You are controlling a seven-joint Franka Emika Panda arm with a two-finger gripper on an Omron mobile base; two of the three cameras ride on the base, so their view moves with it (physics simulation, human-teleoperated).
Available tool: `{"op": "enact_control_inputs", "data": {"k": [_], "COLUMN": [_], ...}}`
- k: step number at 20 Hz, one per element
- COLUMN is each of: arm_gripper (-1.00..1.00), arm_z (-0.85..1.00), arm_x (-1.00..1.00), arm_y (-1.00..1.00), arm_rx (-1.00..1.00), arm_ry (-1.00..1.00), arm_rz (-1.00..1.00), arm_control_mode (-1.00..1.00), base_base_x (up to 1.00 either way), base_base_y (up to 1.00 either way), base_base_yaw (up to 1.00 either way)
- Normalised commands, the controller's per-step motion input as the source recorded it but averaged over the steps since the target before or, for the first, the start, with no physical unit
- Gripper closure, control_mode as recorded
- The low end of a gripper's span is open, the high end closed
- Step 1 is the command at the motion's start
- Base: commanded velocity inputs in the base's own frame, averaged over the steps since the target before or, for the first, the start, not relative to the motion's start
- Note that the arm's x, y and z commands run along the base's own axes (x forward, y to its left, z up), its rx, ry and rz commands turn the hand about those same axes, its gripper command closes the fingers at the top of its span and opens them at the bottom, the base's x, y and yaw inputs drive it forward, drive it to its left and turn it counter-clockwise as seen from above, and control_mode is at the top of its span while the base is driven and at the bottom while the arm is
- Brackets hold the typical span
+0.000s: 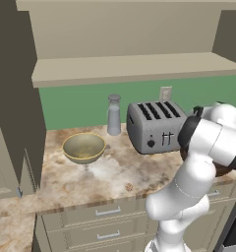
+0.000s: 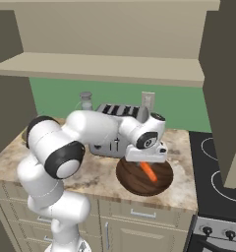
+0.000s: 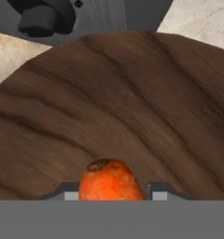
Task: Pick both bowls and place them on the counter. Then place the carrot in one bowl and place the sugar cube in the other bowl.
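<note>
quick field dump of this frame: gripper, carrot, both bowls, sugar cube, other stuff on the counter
gripper: over the wooden bowl, shut on the carrot
carrot: held between the fingers, low inside the wooden bowl, not yet released
wooden bowl: on the counter, in front of the toaster
beige bowl: upright on the counter, left of the toaster, empty
sugar cube: loose on the counter near the front edge, in neither bowl
toaster: at the back
bottle: between beige bowl and toaster
</note>
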Motion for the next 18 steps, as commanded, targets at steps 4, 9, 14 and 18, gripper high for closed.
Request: {"op": "enact_control_inputs", "data": {"k": [4, 9, 14, 18], "arm_gripper": [1.00, 1.00, 1.00, 1.00], "arm_z": [-0.18, -0.09, -0.06, -0.10], "arm_x": [0.19, 0.14, 0.16, 0.17], "arm_y": [0.00, 0.03, 0.00, -0.02], "arm_rx": [0.06, 0.00, 0.00, 0.00], "arm_ry": [-0.22, -0.05, 0.00, 0.00], "arm_rz": [0.00, 0.00, 0.00, 0.00], "arm_control_mode": [-1.00, -1.00, -1.00, -1.00], "base_base_x": [0.00, 0.00, 0.00, 0.00], "base_base_y": [0.00, 0.00, 0.00, 0.00], "base_base_yaw": [0.00, 0.00, 0.00, 0.00]}}
